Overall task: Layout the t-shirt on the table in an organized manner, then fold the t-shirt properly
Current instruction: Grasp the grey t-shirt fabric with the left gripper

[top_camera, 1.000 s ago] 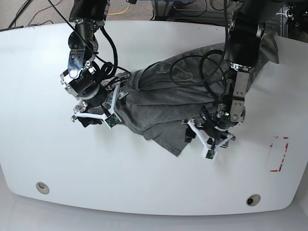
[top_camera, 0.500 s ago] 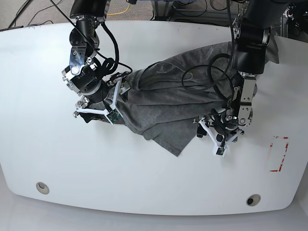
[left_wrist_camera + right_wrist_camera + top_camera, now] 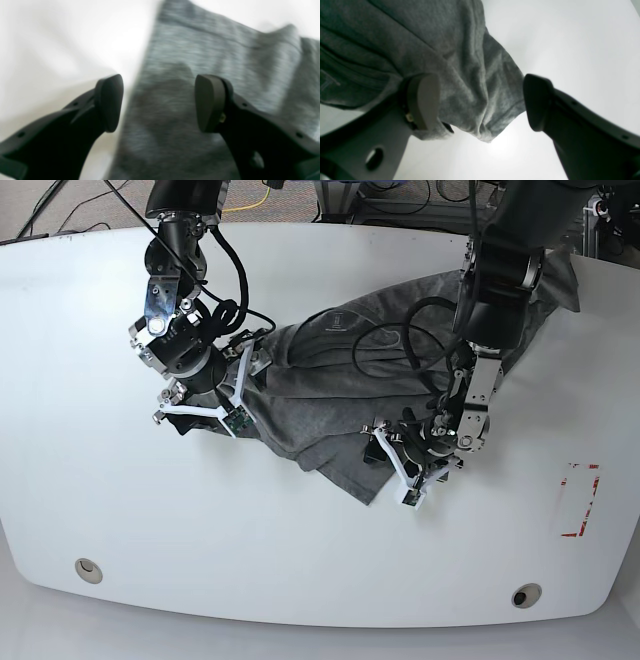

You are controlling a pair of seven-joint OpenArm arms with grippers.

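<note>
Both arms reach down from the far edge of the surface onto the t-shirt, which lies crumpled in a slanting heap near the middle, its far end toward the back corner above the red-tape mark.

The left gripper bends low at the t-shirt's near corner, on the side facing the red-tape mark. Its jaws are spread. In the blurred left wrist view one fingertip sits over bare white surface and the other over grey cloth, with the t-shirt's edge running between them.

The right gripper presses in at the t-shirt's opposite end, away from the red-tape mark. Its jaws are also spread, and a bunched fold of cloth hangs between them, reaching both fingertips.
</note>
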